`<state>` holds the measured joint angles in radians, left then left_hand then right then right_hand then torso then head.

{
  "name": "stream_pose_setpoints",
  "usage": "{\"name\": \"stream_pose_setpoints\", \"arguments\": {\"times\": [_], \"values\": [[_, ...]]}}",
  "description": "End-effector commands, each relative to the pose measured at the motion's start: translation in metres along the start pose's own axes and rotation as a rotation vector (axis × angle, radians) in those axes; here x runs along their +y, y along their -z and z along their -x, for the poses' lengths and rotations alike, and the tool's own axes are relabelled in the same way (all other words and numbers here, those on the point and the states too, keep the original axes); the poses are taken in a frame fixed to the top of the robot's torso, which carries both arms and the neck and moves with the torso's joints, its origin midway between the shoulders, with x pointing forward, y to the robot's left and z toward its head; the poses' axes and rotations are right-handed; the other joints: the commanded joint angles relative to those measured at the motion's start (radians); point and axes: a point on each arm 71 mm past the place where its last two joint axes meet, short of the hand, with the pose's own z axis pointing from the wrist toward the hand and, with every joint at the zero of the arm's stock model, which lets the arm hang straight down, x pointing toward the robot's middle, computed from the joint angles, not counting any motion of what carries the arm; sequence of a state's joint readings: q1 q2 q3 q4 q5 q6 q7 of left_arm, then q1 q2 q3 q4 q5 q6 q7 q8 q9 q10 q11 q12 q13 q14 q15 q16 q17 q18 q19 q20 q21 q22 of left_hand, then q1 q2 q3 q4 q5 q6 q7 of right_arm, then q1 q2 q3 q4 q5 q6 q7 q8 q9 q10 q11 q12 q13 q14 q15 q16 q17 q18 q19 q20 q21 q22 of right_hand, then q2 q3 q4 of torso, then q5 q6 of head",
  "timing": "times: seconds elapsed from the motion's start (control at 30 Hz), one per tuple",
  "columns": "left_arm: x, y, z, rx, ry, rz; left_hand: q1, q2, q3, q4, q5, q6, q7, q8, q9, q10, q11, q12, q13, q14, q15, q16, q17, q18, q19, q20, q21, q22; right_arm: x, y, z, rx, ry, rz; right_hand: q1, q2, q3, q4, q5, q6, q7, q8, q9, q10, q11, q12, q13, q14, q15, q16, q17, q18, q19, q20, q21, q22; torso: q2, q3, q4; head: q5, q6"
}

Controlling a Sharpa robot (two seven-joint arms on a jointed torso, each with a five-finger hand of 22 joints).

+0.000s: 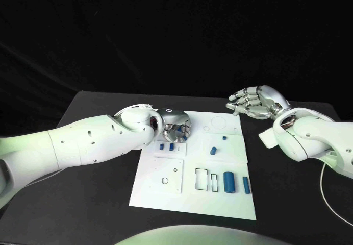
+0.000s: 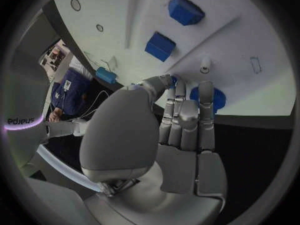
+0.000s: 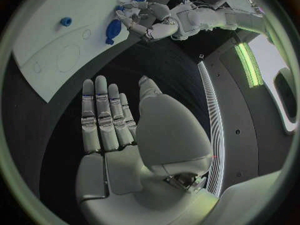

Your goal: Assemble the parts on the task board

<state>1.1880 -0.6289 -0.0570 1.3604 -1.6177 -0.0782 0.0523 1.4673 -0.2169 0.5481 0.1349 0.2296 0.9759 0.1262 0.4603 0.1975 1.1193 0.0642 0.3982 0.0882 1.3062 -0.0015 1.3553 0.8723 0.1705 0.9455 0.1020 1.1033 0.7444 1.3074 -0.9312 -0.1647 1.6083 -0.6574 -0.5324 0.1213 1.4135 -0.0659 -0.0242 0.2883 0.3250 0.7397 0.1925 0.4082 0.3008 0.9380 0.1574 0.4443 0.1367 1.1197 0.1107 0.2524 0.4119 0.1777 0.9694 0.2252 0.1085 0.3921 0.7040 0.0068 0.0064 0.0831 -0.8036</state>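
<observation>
The white task board [image 1: 221,204] lies mid-table. My left hand [image 1: 173,127] hangs over its far left part with the fingers curled down. Thumb and fingers pinch a small blue part; a round one on the board shows beside that hand [image 3: 147,24] as a blue oval [image 3: 114,30] in the right wrist view. Two small blue blocks [image 1: 161,146] [image 1: 172,147] stand just near of this hand. A small blue part [image 1: 214,150] lies mid-board, and a blue cylinder [image 1: 229,182] and a thin blue bar [image 1: 246,185] lie nearer me. My right hand [image 1: 254,101] hovers past the board's far right corner, fingers spread, holding nothing.
Outlined slots [image 1: 201,178] and a raised white square plate [image 1: 168,174] mark the board's near half. A circle outline [image 1: 218,122] sits at its far right. Bare black table [image 1: 294,204] surrounds the board. A cable [image 1: 327,201] trails by my right arm.
</observation>
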Motion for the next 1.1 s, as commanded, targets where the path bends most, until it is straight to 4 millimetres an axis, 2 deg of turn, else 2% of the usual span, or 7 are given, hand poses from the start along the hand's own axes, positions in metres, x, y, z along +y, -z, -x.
{"name": "stream_pose_setpoints", "arguments": {"times": [0.03, 0.43, 0.9, 1.1], "values": [[-0.004, 0.003, 0.006, -0.057, 0.039, -0.035, -0.02, 0.003, 0.001, 0.002, 0.001, 0.009, 0.001, -0.009, 0.001, 0.01, 0.001, -0.015, -0.003, 0.006, 0.002, 0.006, -0.004, 0.003, 0.006, 0.003, 0.007, 0.003, 0.0, 0.0, 0.0, 0.001, 0.003, 0.004, 0.005, 0.001, 0.007, 0.001, 0.0, -0.005, 0.041, -0.007, -0.001, 0.001, 0.007, -0.006, -0.002, -0.004, -0.001, -0.003, -0.002, 0.004, -0.005, -0.001, -0.007, -0.001, -0.002, 0.0004, 0.0007, 0.0, 0.001], [0.003, 0.021, 0.021, -0.095, 0.083, -0.009, -0.035, -0.002, 0.001, 0.006, 0.001, 0.011, 0.001, -0.016, 0.004, 0.016, 0.003, -0.036, -0.006, 0.008, 0.004, 0.007, -0.005, 0.003, 0.006, 0.004, 0.009, 0.006, -0.002, 0.001, -0.001, 0.0, 0.003, 0.0, 0.004, 0.002, 0.007, 0.001, 0.0, -0.005, 0.041, -0.006, -0.001, 0.001, 0.007, -0.006, -0.003, -0.005, 0.0, -0.004, -0.002, 0.004, -0.006, -0.001, -0.008, -0.003, -0.003, 0.0001, 0.0003, 0.005, 0.007], [0.033, 0.04, 0.017, -0.057, 0.091, 0.086, -0.041, -0.005, 0.002, 0.006, 0.0, 0.011, 0.0, -0.021, 0.006, 0.022, 0.003, -0.047, -0.007, 0.01, 0.004, 0.008, -0.005, 0.002, 0.008, 0.005, 0.011, 0.01, -0.004, 0.001, -0.001, -0.001, 0.003, -0.004, 0.003, 0.001, 0.008, 0.001, 0.0, -0.005, 0.041, -0.006, -0.002, 0.001, 0.008, -0.006, -0.005, -0.005, 0.0, -0.006, -0.003, 0.004, -0.006, 0.0, -0.009, -0.004, 0.0, -0.0001, 0.0009, 0.005, 0.007], [0.039, 0.045, 0.014, -0.042, 0.093, 0.109, -0.04, -0.005, 0.002, 0.006, 0.0, 0.012, 0.0, -0.021, 0.006, 0.022, 0.003, -0.048, -0.007, 0.009, 0.004, 0.008, -0.007, 0.002, 0.008, 0.005, 0.011, 0.011, -0.005, 0.001, 0.0, -0.001, 0.003, -0.005, 0.003, 0.001, 0.008, 0.001, 0.0, -0.005, 0.041, -0.006, -0.002, 0.0, 0.008, -0.006, -0.006, -0.005, 0.0, -0.006, -0.004, 0.004, -0.007, 0.0, -0.009, -0.005, 0.0, -0.0007, 0.0014, 0.006, 0.005]]}}
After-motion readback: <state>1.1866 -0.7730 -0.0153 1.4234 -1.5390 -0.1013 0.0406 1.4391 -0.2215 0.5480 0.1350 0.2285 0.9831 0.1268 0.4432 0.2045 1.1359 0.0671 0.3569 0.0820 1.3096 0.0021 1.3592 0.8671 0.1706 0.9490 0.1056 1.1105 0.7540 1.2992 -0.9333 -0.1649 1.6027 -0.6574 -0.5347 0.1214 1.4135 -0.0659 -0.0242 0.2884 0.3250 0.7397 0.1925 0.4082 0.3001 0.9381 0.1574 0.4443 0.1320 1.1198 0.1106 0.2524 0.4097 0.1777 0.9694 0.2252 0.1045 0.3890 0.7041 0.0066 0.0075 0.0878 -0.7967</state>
